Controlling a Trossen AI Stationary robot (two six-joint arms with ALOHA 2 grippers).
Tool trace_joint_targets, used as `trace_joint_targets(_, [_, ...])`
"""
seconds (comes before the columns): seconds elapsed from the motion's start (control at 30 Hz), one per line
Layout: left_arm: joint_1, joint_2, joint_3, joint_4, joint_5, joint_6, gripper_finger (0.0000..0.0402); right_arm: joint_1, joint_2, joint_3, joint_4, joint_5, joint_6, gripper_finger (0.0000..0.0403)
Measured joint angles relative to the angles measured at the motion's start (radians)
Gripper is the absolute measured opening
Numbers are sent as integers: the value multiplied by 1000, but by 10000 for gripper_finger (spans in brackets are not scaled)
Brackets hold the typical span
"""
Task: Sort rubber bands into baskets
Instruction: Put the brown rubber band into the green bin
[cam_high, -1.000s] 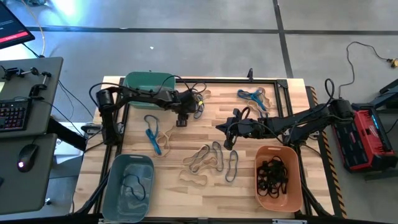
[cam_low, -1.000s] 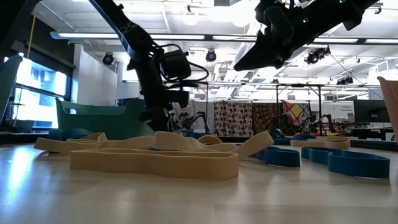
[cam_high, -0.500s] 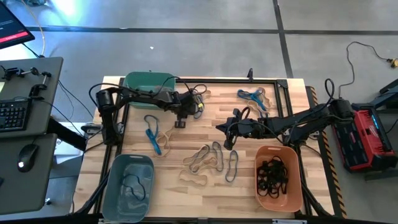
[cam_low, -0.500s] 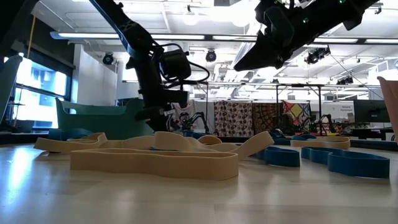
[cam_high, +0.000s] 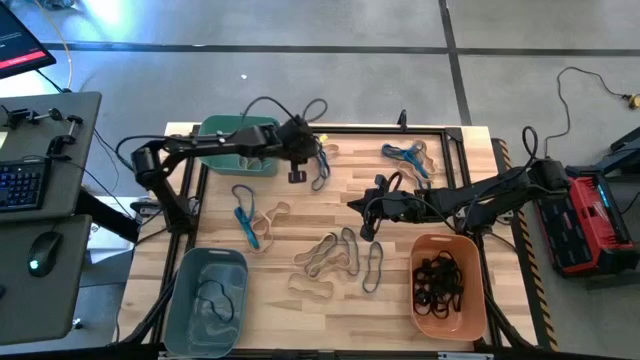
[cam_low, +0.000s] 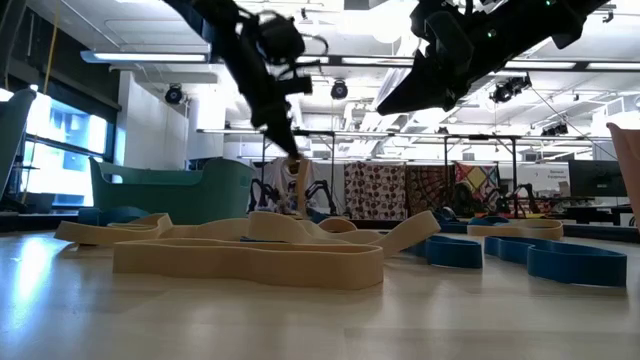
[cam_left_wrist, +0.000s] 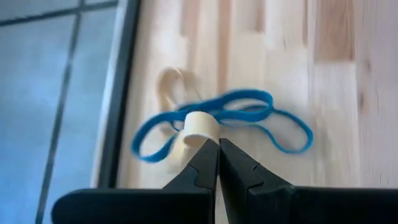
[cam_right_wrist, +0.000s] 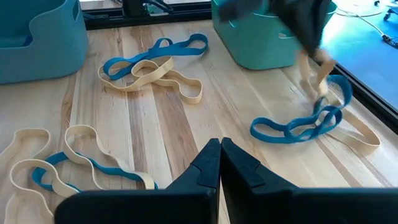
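My left gripper hangs above the table's far middle, beside the teal-green basket, shut on a tan rubber band. Under it a blue rubber band lies flat on the wood. My right gripper is shut on nothing and hovers above the table's middle. More tan, grey and blue rubber bands lie near the middle. The grey-blue basket stands near left. The orange basket, near right, holds black bands. My left gripper pinches a bend of the tan band between its two fingertips. The fingers slant down from the table's left side. The band arches over the tips and hangs below them. I cannot tell whether its lower end touches the table.
A blue and tan pair of bands lies left of the middle. Blue and tan bands lie at the far right. A dark frame rail runs along the table's far edge. Black cables loop above the left arm.
My left gripper has risen from the table beside the teal-green basket and tipped less steeply down. The tan band has come up with it and now hangs from its tips, while the blue band stays on the wood.
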Motion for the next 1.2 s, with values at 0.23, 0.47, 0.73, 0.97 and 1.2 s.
trace_joint_targets(0.23, [23, -109, 53, -27, -7, -14, 1, 0, 0, 0, -6, 0, 0, 0])
trace_joint_targets(0.47, [65, -261, 54, -74, -43, -32, 0, 0, 0, 0, -7, 0, 0, 0])
trace_joint_targets(0.73, [155, -409, 54, -234, -233, -50, 0, 0, 0, 0, -7, 0, 0, 0])
trace_joint_targets(0.97, [262, -416, 38, -348, -260, -62, 0, 0, 0, 0, -6, 0, 1, 0])
trace_joint_targets(1.2, [338, -339, -8, -354, -231, -57, 0, 0, 0, 0, -6, 0, 18, 0])
